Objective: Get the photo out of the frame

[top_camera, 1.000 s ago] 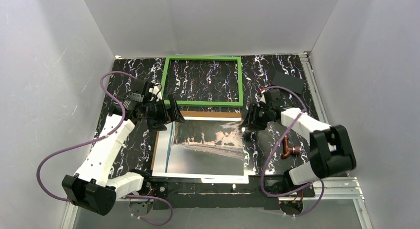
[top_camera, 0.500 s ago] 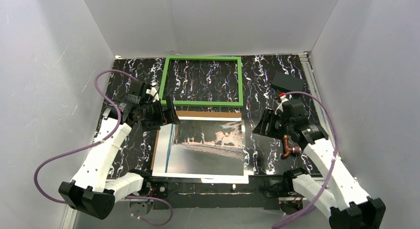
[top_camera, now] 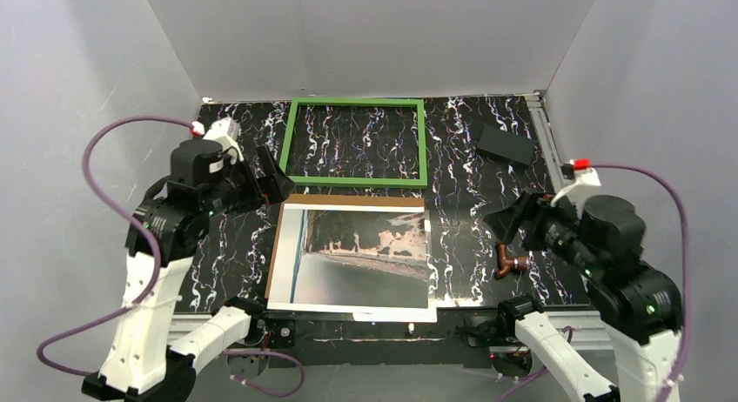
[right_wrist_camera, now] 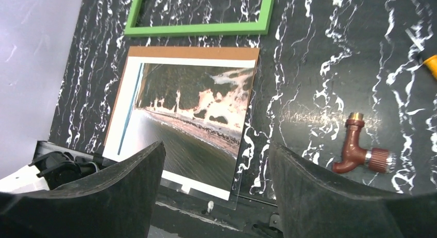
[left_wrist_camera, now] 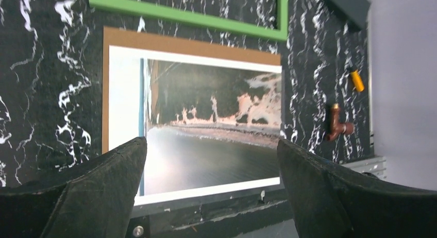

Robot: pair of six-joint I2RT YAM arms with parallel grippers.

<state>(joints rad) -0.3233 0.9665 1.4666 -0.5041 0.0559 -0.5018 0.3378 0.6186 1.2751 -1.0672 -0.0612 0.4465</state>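
**Photo lies free of its green frame, both grippers open above the table**

A black table (top_camera: 470, 158) veined with white, seen from above. The photo (top_camera: 357, 258) lies flat near the middle, toward the 6 o'clock edge, on top of a brown board (top_camera: 348, 199) that shows along its far and left sides. At 12 o'clock from the photo, just beyond the board, lies the green frame (top_camera: 357, 182), with bare table showing through it.

The left gripper (left_wrist_camera: 210, 144) hangs in the air at 10 o'clock from the photo, jaws spread wide, holding nothing. The right gripper (right_wrist_camera: 216, 147) hangs at 3 o'clock, also spread wide and empty.

A copper tap (top_camera: 507, 263) lies at 3 o'clock from the photo, and a dark block (top_camera: 505, 144) at 2 o'clock.
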